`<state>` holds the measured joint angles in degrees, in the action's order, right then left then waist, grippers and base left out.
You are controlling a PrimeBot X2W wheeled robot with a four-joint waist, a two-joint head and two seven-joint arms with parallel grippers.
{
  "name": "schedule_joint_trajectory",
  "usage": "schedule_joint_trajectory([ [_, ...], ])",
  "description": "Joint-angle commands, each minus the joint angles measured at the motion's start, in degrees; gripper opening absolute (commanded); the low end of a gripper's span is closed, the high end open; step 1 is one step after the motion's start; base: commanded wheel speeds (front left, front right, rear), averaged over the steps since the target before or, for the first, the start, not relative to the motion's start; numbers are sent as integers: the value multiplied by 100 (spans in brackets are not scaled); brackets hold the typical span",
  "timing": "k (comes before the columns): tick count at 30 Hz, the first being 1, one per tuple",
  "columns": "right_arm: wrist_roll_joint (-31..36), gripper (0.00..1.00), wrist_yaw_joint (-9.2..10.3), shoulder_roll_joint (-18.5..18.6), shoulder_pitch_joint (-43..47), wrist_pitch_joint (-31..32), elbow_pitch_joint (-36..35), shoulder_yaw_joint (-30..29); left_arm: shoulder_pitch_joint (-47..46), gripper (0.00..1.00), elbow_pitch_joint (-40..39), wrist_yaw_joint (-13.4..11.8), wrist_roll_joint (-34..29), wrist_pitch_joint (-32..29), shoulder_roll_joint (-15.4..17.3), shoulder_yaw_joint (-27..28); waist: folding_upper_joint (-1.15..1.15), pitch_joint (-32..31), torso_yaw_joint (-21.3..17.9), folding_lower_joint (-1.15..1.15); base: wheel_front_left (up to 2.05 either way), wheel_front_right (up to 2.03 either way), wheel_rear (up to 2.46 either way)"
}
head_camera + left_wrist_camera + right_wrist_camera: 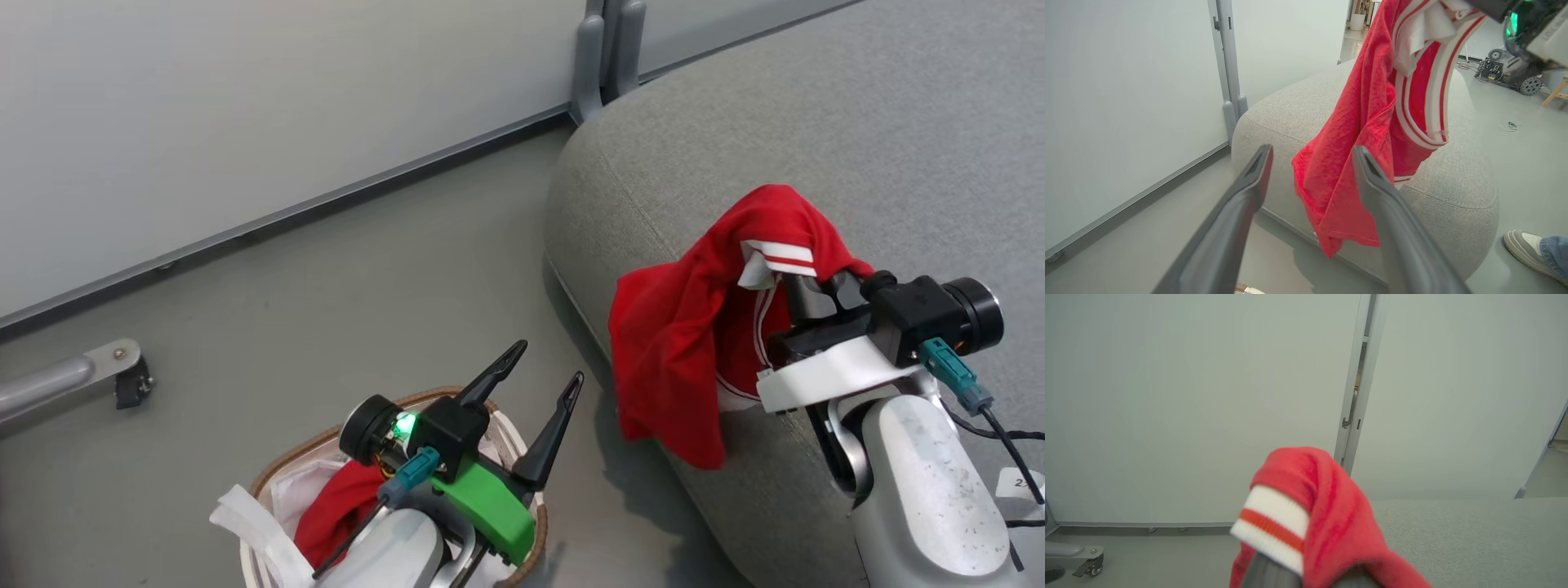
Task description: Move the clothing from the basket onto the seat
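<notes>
Grey floor [367, 286], pale wall panel [245, 98] behind; floor betw. basket [302, 453] & seat [857, 122] open. My R gripper [808, 294] is pinched on red garment [678, 327], fingers buried in cloth; it hangs at seat's rounded edge. L gripper [549, 363] is spread wide, empty, above basket w/ second red piece [339, 506] inside. Shoe [1523, 245] on floor just beside seat; castor foot [122, 371] by wall.

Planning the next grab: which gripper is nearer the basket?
Left. The left gripper is open just above the basket; the right gripper is away over the seat, shut on a red garment.

Grey floor [392, 269]: basket [282, 465], seat [898, 122], perhaps shoe [1521, 245]
</notes>
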<state>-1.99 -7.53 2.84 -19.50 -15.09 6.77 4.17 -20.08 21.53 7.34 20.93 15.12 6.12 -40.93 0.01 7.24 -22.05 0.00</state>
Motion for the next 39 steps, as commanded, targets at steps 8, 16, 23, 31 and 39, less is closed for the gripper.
schedule_joint_trajectory([
  [8,245,0,8,9,-662,-12,-86,-347,-316,100,-17,21,-84,6,227,-70,-1,669,-362,0,0,0,0],
  [16,327,0,8,528,-2144,-12,293,-928,-621,100,-122,21,-179,6,454,8,-1,1287,-85,0,0,0,0],
  [23,307,0,8,1385,-3579,-12,844,-1320,-933,100,-255,21,-277,6,674,136,-1,2017,251,0,0,0,0],
  [31,398,0,8,1781,-4458,-8,1539,-1862,-1366,100,-403,17,-464,6,823,250,-1,2944,537,0,0,0,0],
  [39,633,0,8,1424,-4104,-8,2094,-2429,-1588,100,-486,-28,-590,6,894,366,-1,3524,660,0,0,0,0],
])
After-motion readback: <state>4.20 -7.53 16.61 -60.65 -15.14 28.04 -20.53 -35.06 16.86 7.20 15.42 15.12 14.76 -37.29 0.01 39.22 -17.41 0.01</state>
